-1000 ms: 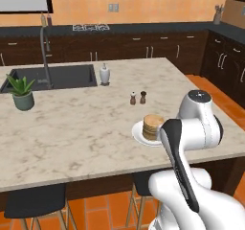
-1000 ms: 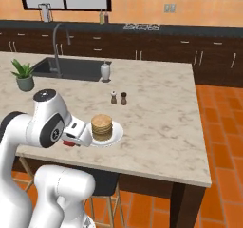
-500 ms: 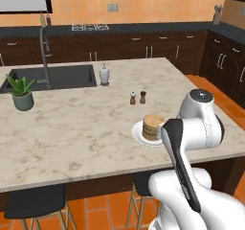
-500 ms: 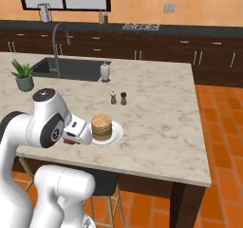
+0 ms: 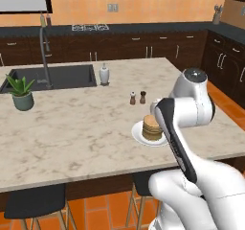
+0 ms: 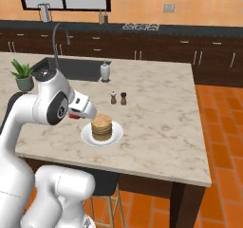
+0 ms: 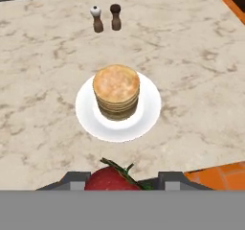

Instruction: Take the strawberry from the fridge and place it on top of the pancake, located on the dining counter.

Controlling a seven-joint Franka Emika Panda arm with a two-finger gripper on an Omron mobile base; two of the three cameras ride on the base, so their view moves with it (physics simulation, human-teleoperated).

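A red strawberry with green leaves sits between my gripper's two finger tips, and the jaws are shut on it. Just beyond it in the hand view, a pancake stack stands on a white plate on the beige marbled dining counter. In the right base view my gripper hovers at the left of the pancake, a little above the plate. In the left base view the pancake peeks out from behind my forearm. The fridge is out of view.
Salt and pepper shakers stand behind the plate. Farther off are a soap dispenser, the inset sink and a potted plant. The counter's near edge and orange floor lie beside my hand; a black stool is below.
My arm has risen a little by the counter's near edge, with the strawberry still held. The plate, the pancake and the cameras have stayed put.
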